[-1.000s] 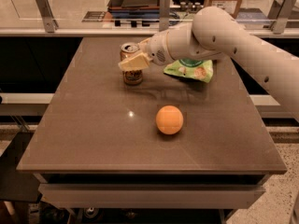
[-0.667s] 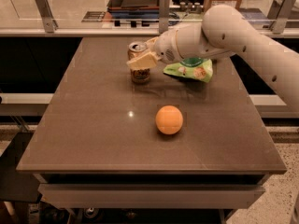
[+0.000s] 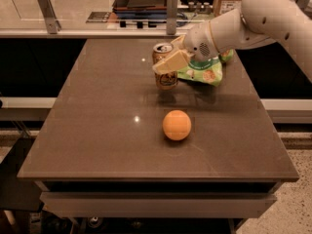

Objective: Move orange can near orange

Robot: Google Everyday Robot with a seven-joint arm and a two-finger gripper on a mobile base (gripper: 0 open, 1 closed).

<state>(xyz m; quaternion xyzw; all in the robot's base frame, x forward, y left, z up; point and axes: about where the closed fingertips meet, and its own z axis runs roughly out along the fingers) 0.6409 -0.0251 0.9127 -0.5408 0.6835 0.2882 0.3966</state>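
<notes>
The orange can (image 3: pixel 165 77), golden-orange with a silver top and dark lettering, is upright over the far middle of the brown table (image 3: pixel 97 130). My gripper (image 3: pixel 166 62) reaches in from the right and is shut on the can's upper half, one cream finger (image 3: pixel 170 62) across its front. I cannot tell whether the can touches the table. The orange (image 3: pixel 177 125), round and smooth, sits on the table a short way in front of the can, toward the near edge.
A green snack bag (image 3: pixel 204 71) lies just right of the can, under my arm (image 3: pixel 243 23). A counter with a rail (image 3: pixel 97 30) and a dark tray runs behind the table. The floor lies well below the table's edges.
My gripper has carried the can to the right and a little nearer, from the left of the orange to almost straight behind it. The orange and the bag have not moved.
</notes>
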